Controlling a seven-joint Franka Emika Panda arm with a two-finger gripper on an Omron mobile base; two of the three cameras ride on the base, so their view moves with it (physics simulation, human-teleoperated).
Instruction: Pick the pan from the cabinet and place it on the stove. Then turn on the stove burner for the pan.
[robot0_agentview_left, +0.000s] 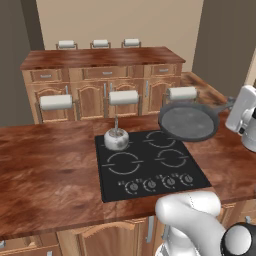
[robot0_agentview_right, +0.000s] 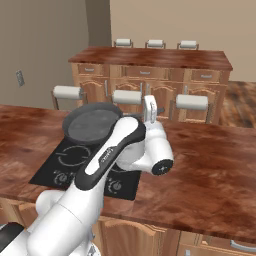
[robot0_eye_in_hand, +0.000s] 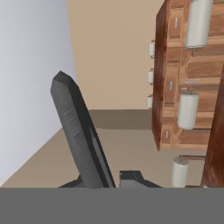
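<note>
On the left of the cooktop (robot0_agentview_left: 150, 167) we see a small silver kettle (robot0_agentview_left: 116, 138) standing on the rear left ring, well apart from the pan (robot0_agentview_left: 189, 121); the other three rings lie bare, and a row of grey knobs (robot0_agentview_left: 159, 183) runs along the near edge; beyond the wooden counter (robot0_agentview_left: 45, 170) we see three stools with white seats (robot0_agentview_left: 123, 97) and, behind them, a low run of cupboards (robot0_agentview_left: 102, 75) with arched doors. The pan hangs in the air, tilted, over the rear right part of the cooktop, touching nothing below it; its long handle points right into our gripper (robot0_agentview_left: 234, 103). The gripper is clenched on that handle; in the hand view the handle sticks up from between the fingertips (robot0_eye_in_hand: 131, 177). Our arm (robot0_agentview_right: 112, 150) reaches forward over the counter's right side, with the wrist bent toward the pan.
</note>
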